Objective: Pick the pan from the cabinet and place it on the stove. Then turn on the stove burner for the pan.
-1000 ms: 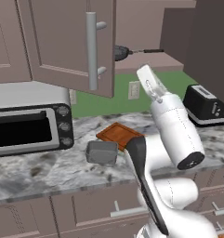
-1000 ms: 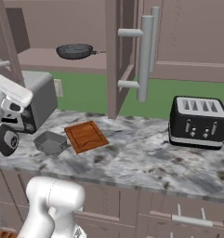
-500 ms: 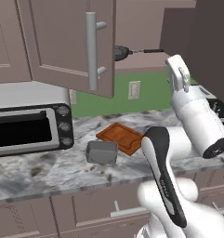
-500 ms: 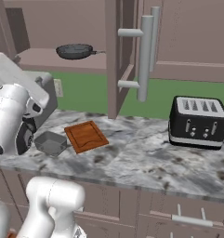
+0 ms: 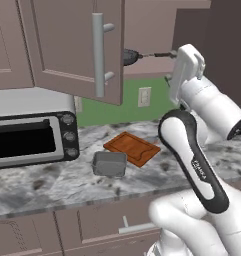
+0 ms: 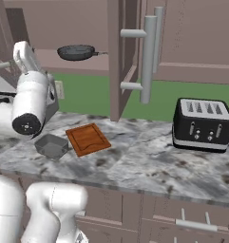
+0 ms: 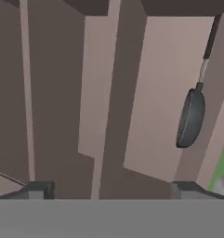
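Observation:
The pan [image 6: 76,52] lies on the shelf of the open cabinet [image 6: 192,42], its thin handle pointing right. In the left base view the pan [image 5: 132,56] peeks out from behind the open door [image 5: 67,45]. In the hand view the pan [image 7: 190,119] appears turned on edge at the right, well ahead of the fingertips. My gripper [image 7: 112,189] is open and holds nothing. The white hand [image 5: 188,62] is raised to shelf height, to the right of the pan's handle in the left base view. The stove and its burner are out of view.
A silver toaster oven [image 5: 29,137] stands at the counter's left. A small grey tin [image 5: 109,164] and a wooden board [image 5: 132,148] lie mid-counter. A black toaster [image 6: 201,124] sits at the right. The open door's long bar handle [image 6: 149,57] juts out beside the shelf.
The arm has swung up and to the right in the left base view, lifting the hand to shelf height. The jaws stayed open. The pan has not moved.

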You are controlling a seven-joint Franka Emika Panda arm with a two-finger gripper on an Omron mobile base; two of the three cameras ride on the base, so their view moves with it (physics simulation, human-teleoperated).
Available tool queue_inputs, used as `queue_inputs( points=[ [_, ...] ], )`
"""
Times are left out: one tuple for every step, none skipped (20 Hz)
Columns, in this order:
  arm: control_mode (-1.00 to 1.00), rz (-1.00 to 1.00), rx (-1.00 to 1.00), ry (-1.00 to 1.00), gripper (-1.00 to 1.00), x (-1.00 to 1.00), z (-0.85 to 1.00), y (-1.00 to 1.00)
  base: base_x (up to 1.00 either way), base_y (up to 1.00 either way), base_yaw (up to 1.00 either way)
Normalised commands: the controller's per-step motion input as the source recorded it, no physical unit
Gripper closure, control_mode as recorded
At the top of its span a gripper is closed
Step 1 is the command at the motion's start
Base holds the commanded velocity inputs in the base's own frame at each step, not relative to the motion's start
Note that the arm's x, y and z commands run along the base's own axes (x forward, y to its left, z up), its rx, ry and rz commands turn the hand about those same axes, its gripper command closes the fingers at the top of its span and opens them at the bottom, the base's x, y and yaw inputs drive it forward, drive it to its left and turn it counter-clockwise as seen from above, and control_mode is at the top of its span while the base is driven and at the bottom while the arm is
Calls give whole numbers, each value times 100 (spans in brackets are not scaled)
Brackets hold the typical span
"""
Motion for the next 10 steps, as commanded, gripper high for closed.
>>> queue_inputs(
  points=[
    [-100,35,11,8,-100,63,-7,0,0,0,0],
    [-100,35,8,7,-100,63,-10,12,0,0,0],
    [-100,34,8,5,-100,61,-12,14,0,0,0],
    [-100,33,7,4,-100,59,-15,12,0,0,0],
    [-100,33,5,5,-100,61,-14,22,0,0,0],
    [-100,32,4,4,-100,57,-12,27,0,0,0],
    [-100,32,4,2,-100,47,-12,25,0,0,0],
    [-100,31,3,4,-100,48,-10,28,0,0,0],
    [-100,30,3,3,-100,45,-11,41,0,0,0],
    [-100,28,2,2,-100,39,-10,46,0,0,0]
  ],
)
